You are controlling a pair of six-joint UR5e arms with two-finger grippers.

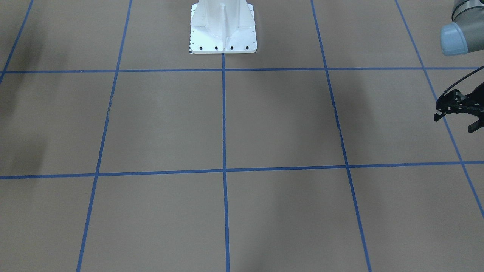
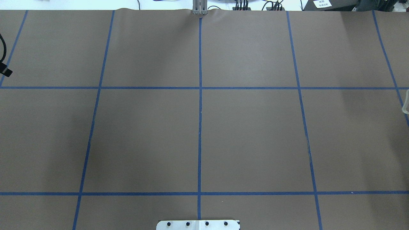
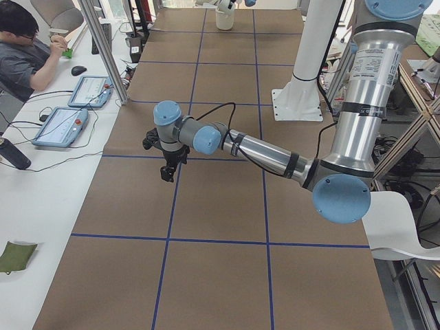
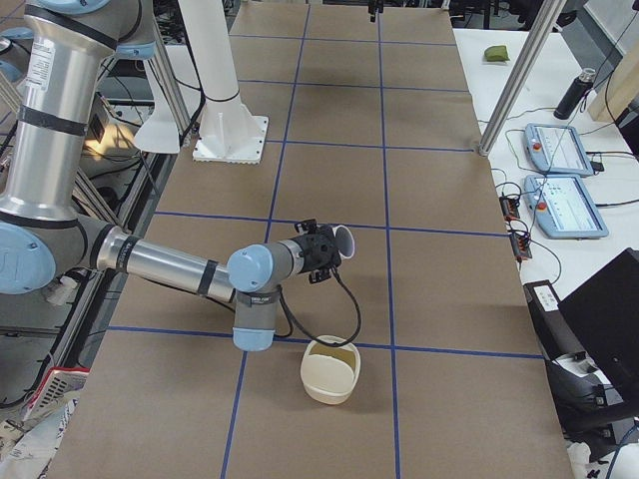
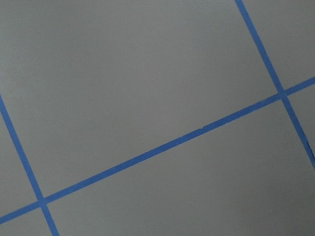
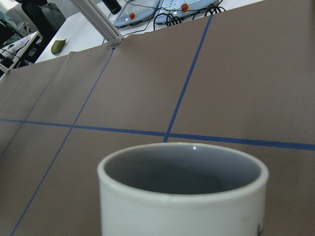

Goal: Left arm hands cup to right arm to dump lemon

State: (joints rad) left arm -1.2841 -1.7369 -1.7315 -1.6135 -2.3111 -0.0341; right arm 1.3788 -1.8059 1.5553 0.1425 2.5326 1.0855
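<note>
- Brown paper covers the long table (image 2: 143, 137), and blue tape lines (image 2: 200, 127) split it into large squares. Desks with tablets and a seated person (image 3: 24, 51) run along its left side in the left-end view.
- The left arm (image 3: 261, 155) fills the middle of the left-end view, reaching out low over the table.
- The right arm (image 4: 170, 261) comes in from the left edge of the right-end view and bends toward the centre of the frame.
- A white post base (image 1: 223, 30) is bolted to the table at the top centre of the front view.
- A cream tub (image 4: 329, 377) sits on the paper in the lower middle of the right-end view, just beside a blue line. It is too small to show what lies inside.
- The cup (image 6: 182, 196) is off the table at the tip of the right arm and fills the bottom of the right wrist view, its grey inside showing. In the right-end view it is tipped on its side, higher in the frame than the tub and apart from it.
- The left gripper (image 1: 455, 124) is at the right edge of the front view. Its fingers are spread wide with nothing between them.
- The right gripper (image 4: 329, 247) is right against the cup. Its fingers show only in the side views, closed on the cup, but how far apart they still are cannot be told.
</note>
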